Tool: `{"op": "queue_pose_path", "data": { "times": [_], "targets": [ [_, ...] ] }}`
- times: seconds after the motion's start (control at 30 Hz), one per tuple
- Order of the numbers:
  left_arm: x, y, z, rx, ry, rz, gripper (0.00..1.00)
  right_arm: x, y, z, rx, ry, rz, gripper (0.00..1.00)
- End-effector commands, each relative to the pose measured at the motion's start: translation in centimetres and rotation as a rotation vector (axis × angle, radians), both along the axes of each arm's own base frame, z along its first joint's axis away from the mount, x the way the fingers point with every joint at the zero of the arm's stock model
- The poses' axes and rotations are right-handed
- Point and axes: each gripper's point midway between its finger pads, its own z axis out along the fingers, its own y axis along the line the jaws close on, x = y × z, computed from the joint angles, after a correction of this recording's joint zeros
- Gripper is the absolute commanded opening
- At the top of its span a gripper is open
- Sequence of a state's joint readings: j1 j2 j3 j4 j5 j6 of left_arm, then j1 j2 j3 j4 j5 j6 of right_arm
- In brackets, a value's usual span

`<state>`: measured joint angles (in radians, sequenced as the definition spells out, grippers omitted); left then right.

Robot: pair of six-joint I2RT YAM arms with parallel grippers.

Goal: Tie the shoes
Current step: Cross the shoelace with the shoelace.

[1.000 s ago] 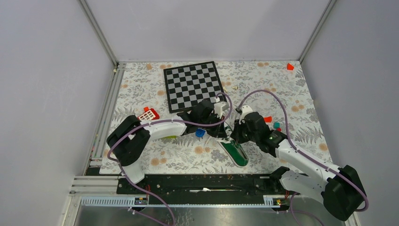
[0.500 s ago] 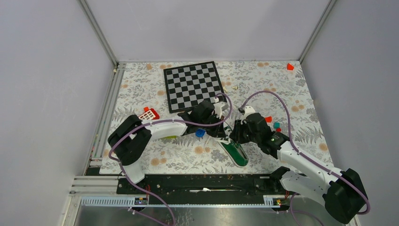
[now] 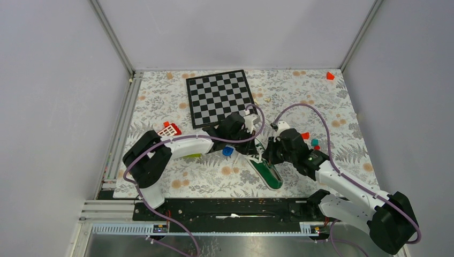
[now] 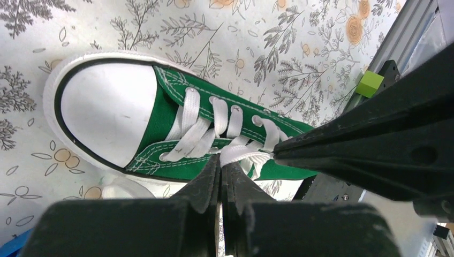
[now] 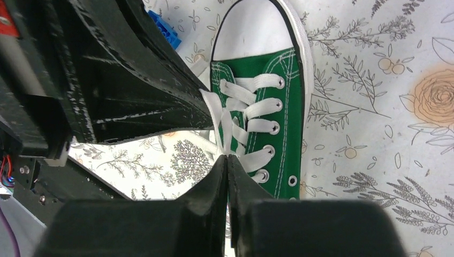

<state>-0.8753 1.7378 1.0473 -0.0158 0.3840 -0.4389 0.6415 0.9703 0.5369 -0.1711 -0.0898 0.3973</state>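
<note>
A small green sneaker [image 3: 269, 174] with white toe cap and white laces lies on the floral mat; it also shows in the left wrist view [image 4: 176, 128] and the right wrist view [image 5: 278, 112]. My left gripper [image 4: 220, 160] is shut on a white lace [image 4: 243, 155] over the shoe's tongue. My right gripper [image 5: 227, 158] is shut on a white lace [image 5: 225, 126] beside the eyelets. The two grippers [image 3: 260, 155] are close together above the shoe's laces.
A black-and-white chessboard [image 3: 219, 96] lies behind the arms. A blue block [image 3: 227, 151] sits left of the shoe, a red-and-white piece [image 3: 169, 129] further left, red and teal blocks [image 3: 309, 140] to the right, a red block [image 3: 330, 75] at the far corner.
Both grippers stay on the laces over the shoe; the right wrist has shifted slightly. Nothing else has moved.
</note>
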Motion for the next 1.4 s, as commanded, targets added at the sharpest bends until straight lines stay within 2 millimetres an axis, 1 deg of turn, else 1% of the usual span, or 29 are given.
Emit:
{"op": "queue_pose_path", "data": {
  "times": [0.0, 0.03, 0.07, 0.1, 0.13, 0.27, 0.37, 0.43, 0.47, 0.5, 0.73, 0.8, 0.87, 0.93, 0.97, 1.0, 1.03, 1.1, 1.23, 1.37],
  "targets": [
    [1.6, -1.4, 2.5, -0.048, -0.079, -0.004, 0.0, 0.7, -0.8, 1.2, -0.053, -0.042, -0.008, 0.27],
    [1.6, -1.5, 2.5, -0.049, -0.079, -0.007, 0.0, 0.8, -1.3, 1.5, -0.07, -0.055, -0.026, 0.37],
    [1.4, -1.2, 2.2, -0.035, -0.065, -0.009, 0.0, 1.0, -1.9, 1.6, -0.088, -0.065, -0.049, 0.42],
    [1.4, -1.2, 2.2, -0.036, -0.065, -0.009, 0.0, 1.1, -2.4, 1.7, -0.095, -0.071, -0.068, 0.46],
    [1.4, -1.2, 2.1, -0.035, -0.064, -0.01, 0.0, 0.9, -2.9, 1.8, -0.101, -0.066, -0.082, 0.47],
    [1.4, -1.3, 2.0, -0.033, -0.062, -0.012, 0.0, -0.2, -4.4, 1.5, -0.113, -0.022, -0.135, 0.47],
    [1.4, -1.2, 1.8, -0.03, -0.059, -0.01, 0.0, -1.6, -5.3, 0.7, -0.125, 0.038, -0.161, 0.47],
    [1.3, -1.2, 1.8, -0.031, -0.058, -0.012, 0.0, -2.6, -5.1, 0.0, -0.098, 0.082, -0.152, 0.47],
    [1.3, -1.2, 1.7, -0.03, -0.059, -0.011, 0.0, -3.1, -4.5, -0.1, -0.069, 0.105, -0.128, 0.48],
    [1.3, -1.2, 1.8, -0.029, -0.061, -0.009, 0.0, -3.4, -4.3, -0.3, -0.058, 0.126, -0.125, 0.48],
    [1.6, -1.2, 1.9, -0.025, -0.072, -0.006, 0.0, -5.3, -3.6, -3.3, -0.061, 0.29, -0.108, 0.47],
    [1.7, -1.2, 1.7, -0.022, -0.072, -0.006, 0.0, -5.8, -3.6, -3.8, -0.067, 0.316, -0.107, 0.45],
    [1.5, -1.2, 1.7, -0.021, -0.067, -0.012, 0.0, -5.7, -3.7, -3.8, -0.066, 0.312, -0.113, 0.42],
    [1.6, -1.2, 1.7, -0.023, -0.072, -0.009, 0.0, -5.6, -3.7, -3.7, -0.059, 0.306, -0.122, 0.28],
    [1.7, -1.2, 1.8, -0.025, -0.076, -0.006, 0.0, -5.6, -3.7, -3.6, -0.054, 0.303, -0.123, 0.19],
    [1.7, -1.2, 2.0, -0.031, -0.081, -0.005, 0.0, -5.7, -3.7, -3.6, -0.051, 0.304, -0.124, 0.03],
    [1.8, -1.3, 2.2, -0.033, -0.084, -0.005, 0.0, -5.8, -3.6, -3.6, -0.047, 0.308, -0.121, 0.0],
    [1.9, -1.3, 2.3, -0.032, -0.089, -0.005, 0.0, -6.2, -3.3, -3.3, -0.016, 0.321, -0.113, 0.0],
    [2.1, -1.4, 2.8, -0.031, -0.102, -0.012, 0.0, -7.2, -1.3, -2.3, 0.149, 0.371, -0.125, 0.0],
    [2.0, -1.3, 2.8, -0.03, -0.104, -0.017, 0.0, -7.7, 0.2, -1.8, 0.256, 0.383, -0.16, 0.0]
  ]
}}
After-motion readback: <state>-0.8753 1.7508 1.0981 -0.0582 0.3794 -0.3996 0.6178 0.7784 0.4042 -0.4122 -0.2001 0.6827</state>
